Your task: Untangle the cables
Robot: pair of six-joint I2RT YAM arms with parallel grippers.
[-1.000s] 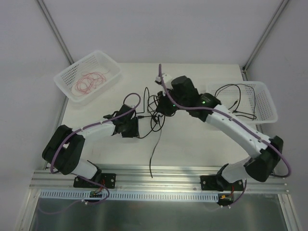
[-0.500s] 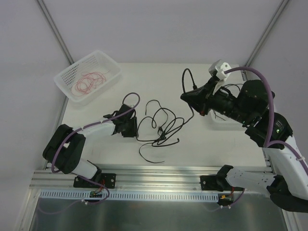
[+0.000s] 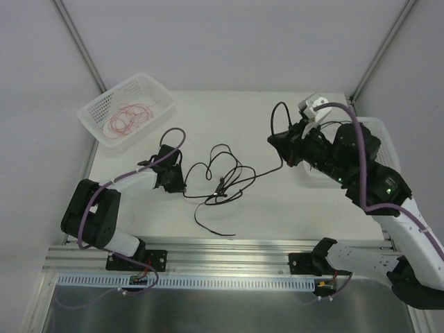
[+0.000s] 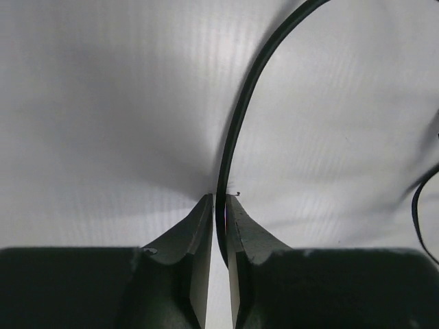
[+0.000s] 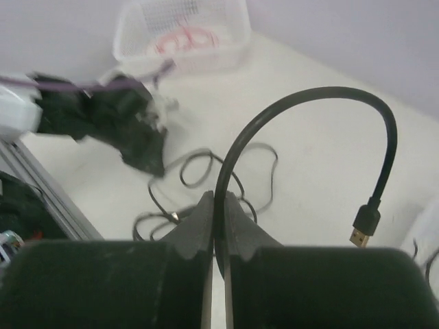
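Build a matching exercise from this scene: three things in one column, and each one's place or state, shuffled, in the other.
Things:
1. red cables
2. left gripper
3. right gripper

States:
A. shut on the USB cable, up off the table
B. lying in the left basket
C. shut on a black cable, down at the table

Pairs: 1-B, 2-C, 3-A
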